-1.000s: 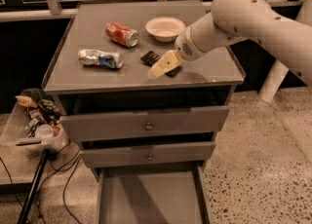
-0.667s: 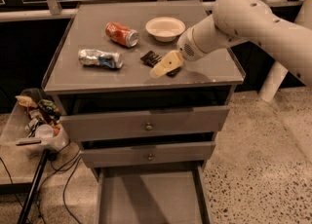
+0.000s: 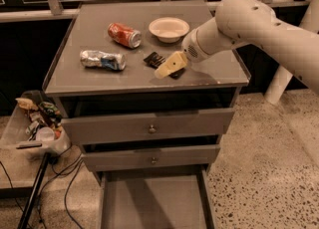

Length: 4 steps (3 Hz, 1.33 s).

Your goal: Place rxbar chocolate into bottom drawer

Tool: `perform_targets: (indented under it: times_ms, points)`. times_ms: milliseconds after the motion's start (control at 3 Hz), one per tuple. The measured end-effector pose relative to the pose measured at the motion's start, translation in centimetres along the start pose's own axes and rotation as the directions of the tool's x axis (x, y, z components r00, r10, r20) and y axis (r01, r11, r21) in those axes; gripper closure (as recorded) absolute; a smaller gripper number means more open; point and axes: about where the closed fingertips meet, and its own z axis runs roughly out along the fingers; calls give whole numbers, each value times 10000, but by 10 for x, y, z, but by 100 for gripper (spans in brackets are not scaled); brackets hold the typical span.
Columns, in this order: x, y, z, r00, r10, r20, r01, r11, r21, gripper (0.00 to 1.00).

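Observation:
The rxbar chocolate is a small flat black bar lying on the grey cabinet top, in front of the white bowl. My gripper is tan and comes down from the white arm at the right. It sits right over the bar's near right end and hides part of it. The bottom drawer is pulled out at the foot of the cabinet, a shallow grey tray with nothing in it.
A red soda can and a crushed silver-blue can lie on the top's left half. A white bowl stands at the back. Two upper drawers are shut. A bin of clutter and cables sit on the floor at left.
The gripper has stayed over the bar's near end, shifting only slightly. The bar, cans and bowl have not moved.

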Motion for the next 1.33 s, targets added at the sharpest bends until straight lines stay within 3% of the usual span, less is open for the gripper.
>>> perform_targets:
  times_ms: [333, 667, 1333]
  points:
    - [6, 2, 22, 9992, -371, -135, 366, 9988, -339, 0]
    - [6, 2, 22, 9992, -372, -136, 367, 9987, -341, 0]
    - [6, 2, 22, 9992, -372, -136, 368, 9987, -341, 42]
